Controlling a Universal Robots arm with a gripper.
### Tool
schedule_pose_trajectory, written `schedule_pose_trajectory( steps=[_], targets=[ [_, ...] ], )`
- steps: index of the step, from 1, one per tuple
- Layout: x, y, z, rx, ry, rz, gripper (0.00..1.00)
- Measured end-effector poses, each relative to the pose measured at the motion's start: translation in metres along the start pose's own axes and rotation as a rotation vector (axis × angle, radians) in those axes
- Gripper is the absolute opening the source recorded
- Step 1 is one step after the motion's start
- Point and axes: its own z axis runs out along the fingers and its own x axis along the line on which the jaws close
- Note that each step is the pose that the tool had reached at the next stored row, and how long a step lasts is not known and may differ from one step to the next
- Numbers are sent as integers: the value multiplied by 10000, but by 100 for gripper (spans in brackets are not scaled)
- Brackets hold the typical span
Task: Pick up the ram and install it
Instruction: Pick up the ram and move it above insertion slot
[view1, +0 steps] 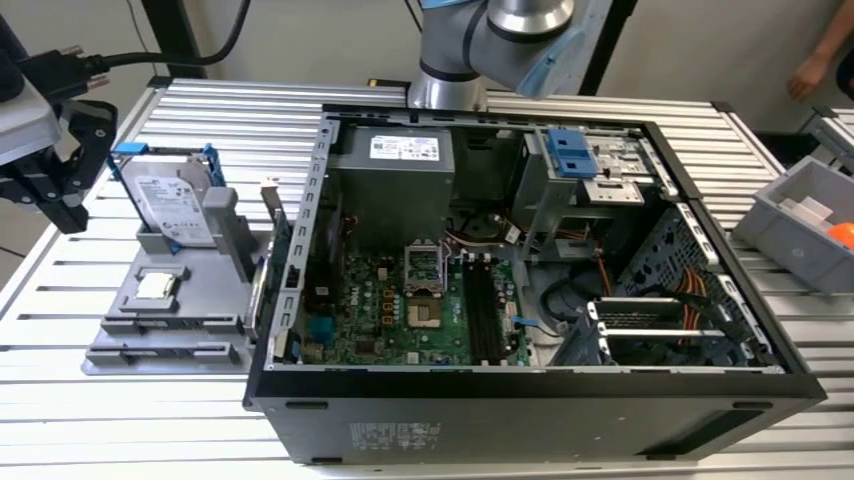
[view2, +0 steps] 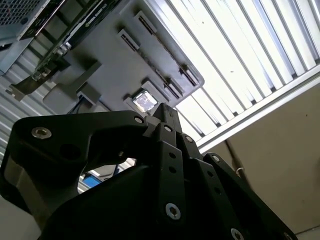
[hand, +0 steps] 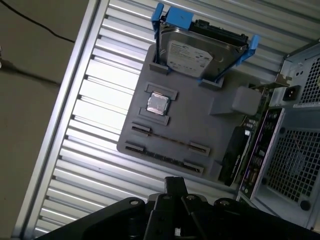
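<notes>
A robotics lab, judging by the slatted aluminium table (view1: 134, 420), opened computer case (view1: 534, 405) and grey parts fixture (view1: 167, 325).

Desk (view1: 200, 100): ribbed aluminium slats. Open PC case (view1: 534, 425) sits mid-desk and takes most of it. Grey fixture plate (view1: 167, 350) just beside it, toward the exterior view's left edge (both flat on the slats).

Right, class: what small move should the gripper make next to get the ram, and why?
Probably lower toward the ram, lining up along its length. In the first wrist view the gripper hangs above the gray holder, apart from the ram, which sits on edge in a slot there.
</notes>
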Motion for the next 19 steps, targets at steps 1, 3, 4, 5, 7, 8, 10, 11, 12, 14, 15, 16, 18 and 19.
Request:
schedule_pose_trajectory(
  steps=[1, 3, 4, 5, 7, 8, 10, 11, 12, 14, 15, 16, 18, 19],
  targets=[
    [0, 0, 0, 0, 1, -13, 0],
    [0, 0, 0, 0, 2, -39, 0],
    [0, 0, 0, -1, 3, -52, 0],
    [0, 0, 0, -1, 3, -65, 0],
    [0, 0, 0, -1, 4, -90, 0],
    [0, 0, 0, -1, 5, -101, 0],
    [0, 0, 0, -2, 6, -126, 0],
    [0, 0, 0, -1, 7, -138, 0],
    [0, 0, 0, -2, 7, -150, 0],
    [0, 0, 0, -2, 9, -176, 0],
    [0, 0, 0, -2, 9, -188, 0],
    [0, 0, 0, -2, 10, -199, 0],
    [0, 0, 0, -3, 10, -220, 0],
    [0, 0, 0, -3, 11, -231, 0]
  ],
)
